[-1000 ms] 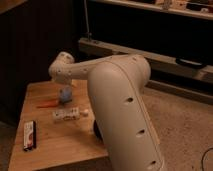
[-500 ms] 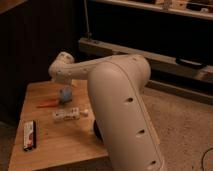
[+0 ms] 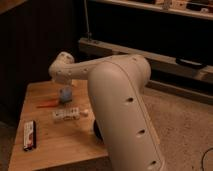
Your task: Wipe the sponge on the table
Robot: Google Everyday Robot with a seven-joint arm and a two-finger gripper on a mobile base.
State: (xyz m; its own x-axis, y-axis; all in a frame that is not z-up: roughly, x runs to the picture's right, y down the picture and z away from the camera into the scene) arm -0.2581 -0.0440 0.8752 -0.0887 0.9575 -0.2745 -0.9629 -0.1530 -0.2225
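Observation:
The blue-grey sponge (image 3: pixel 65 94) sits on the light wooden table (image 3: pixel 50 140), toward its far middle. My white arm reaches across from the right, and its wrist end (image 3: pixel 62 70) hangs directly above the sponge. The gripper (image 3: pixel 66 86) points down at the sponge; the wrist hides its fingers. A large white arm link fills the right foreground and covers the table's right side.
A thin orange-red item (image 3: pixel 47 104) lies left of the sponge. A white tube-shaped bottle (image 3: pixel 67 114) lies in front of it. A black and white packet (image 3: pixel 29 135) rests near the front left edge. A dark bowl (image 3: pixel 97 131) peeks out beside the arm.

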